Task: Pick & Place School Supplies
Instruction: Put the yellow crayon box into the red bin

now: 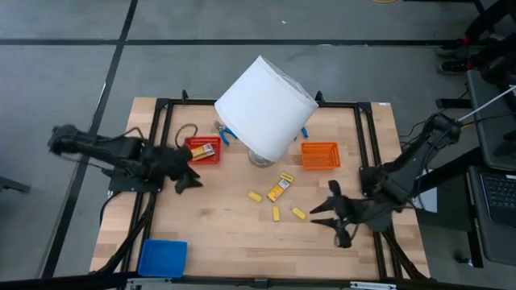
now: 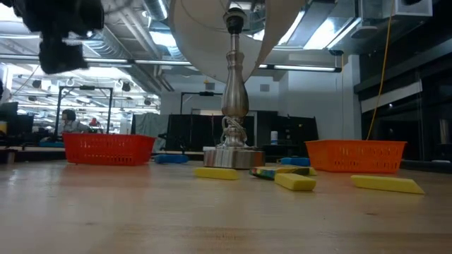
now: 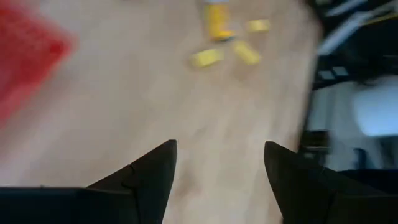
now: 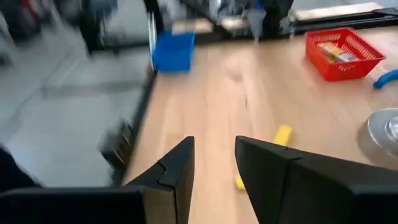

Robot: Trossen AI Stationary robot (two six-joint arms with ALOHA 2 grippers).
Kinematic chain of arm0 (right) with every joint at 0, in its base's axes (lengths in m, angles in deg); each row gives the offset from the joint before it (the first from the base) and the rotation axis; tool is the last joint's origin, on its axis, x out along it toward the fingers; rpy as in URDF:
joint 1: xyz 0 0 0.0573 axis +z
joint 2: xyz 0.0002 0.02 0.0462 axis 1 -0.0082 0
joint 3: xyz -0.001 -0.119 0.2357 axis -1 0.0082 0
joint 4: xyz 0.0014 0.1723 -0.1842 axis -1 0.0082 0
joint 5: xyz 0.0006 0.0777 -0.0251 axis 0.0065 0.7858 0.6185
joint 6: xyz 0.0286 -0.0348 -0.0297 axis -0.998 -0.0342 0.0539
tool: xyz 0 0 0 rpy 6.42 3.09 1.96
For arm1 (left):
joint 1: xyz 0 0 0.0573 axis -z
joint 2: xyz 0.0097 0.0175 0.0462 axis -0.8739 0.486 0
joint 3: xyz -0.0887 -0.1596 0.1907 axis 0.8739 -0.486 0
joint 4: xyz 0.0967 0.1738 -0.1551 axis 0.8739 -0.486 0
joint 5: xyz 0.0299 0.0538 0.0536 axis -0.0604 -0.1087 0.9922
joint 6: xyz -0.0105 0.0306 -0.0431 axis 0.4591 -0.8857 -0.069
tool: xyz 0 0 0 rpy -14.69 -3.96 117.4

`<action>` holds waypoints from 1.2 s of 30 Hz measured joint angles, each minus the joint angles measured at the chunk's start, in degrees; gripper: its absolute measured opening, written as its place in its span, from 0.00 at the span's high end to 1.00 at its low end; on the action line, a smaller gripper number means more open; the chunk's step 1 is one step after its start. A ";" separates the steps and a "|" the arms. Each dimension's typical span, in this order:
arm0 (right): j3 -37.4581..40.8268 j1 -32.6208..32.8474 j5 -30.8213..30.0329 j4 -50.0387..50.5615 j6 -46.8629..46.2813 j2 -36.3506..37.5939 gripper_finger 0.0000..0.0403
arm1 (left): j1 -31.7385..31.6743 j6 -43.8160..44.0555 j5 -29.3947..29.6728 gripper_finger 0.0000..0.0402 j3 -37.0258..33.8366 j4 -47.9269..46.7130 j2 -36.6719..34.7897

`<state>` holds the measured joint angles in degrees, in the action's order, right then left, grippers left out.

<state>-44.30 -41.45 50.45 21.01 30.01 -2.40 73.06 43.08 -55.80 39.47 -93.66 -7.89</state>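
Several yellow school supplies lie flat on the wooden table: a labelled yellow-orange packet and short yellow sticks. Another packet lies in the red basket. A blue-handled tool rests by the lamp. My left gripper hovers open beside the red basket, above bare wood. My right gripper is open, just right of the nearest stick, touching nothing.
A lamp with a big white shade stands mid-table on its metal base. The orange basket sits to its right, and a blue tray lies at the near left corner. Black rails frame the table.
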 joint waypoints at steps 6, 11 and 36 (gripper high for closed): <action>0.00 -10.27 9.59 8.97 4.27 -5.12 0.70 | 19.24 7.12 15.09 0.41 -0.09 11.57 12.52; 0.00 -22.37 21.21 7.65 16.96 -9.86 0.70 | 28.59 10.95 23.06 0.41 2.80 20.08 24.40; 0.73 -39.11 24.49 -13.10 15.72 -35.73 0.70 | 36.57 20.09 30.54 0.41 15.78 19.63 40.93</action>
<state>-43.56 -80.55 74.94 7.91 45.73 -38.13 109.63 63.18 -25.25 55.25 -74.03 33.05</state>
